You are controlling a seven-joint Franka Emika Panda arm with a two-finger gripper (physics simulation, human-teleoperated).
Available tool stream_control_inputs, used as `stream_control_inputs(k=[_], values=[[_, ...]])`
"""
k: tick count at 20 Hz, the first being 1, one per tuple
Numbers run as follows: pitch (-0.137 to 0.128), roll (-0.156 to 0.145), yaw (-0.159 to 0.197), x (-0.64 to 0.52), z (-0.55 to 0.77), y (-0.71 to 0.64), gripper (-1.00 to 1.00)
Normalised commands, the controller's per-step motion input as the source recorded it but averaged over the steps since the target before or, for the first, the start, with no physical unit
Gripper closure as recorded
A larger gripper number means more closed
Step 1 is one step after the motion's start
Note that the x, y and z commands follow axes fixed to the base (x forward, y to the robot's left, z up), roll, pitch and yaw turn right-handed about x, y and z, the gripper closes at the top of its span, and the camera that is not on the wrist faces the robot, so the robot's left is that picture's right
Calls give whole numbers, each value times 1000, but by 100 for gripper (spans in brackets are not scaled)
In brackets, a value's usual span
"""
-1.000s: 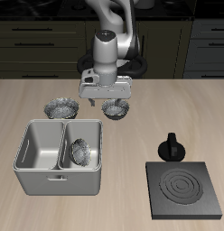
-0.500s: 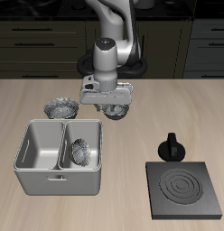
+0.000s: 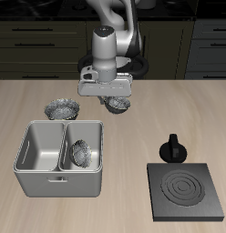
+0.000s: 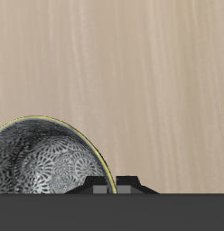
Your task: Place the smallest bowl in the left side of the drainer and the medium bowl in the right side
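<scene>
Your end effector [image 3: 112, 95] grips the rim of a bowl [image 3: 118, 105], raised just behind the drainer [image 3: 37, 175]. Which size it is, you cannot tell. Three bowls total: this one, one inside the drainer [image 3: 81, 154], one on the counter [image 3: 62, 109] behind it.

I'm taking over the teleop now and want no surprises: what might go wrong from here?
1. The tool seems placed at the bowl's rim only, and its grip cannot be judged; the shiny bowl may slip or tip.
2. One drainer compartment already holds a bowl; this one must go into the other.
3. A low carry could clip the drainer's wall.
</scene>
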Motion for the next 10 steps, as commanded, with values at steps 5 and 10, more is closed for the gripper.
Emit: stream_control_inputs(k=[5,10], values=[[-79,-34,25,16,637,-184,100],[-93,-32,10,-77,666,-159,100]])
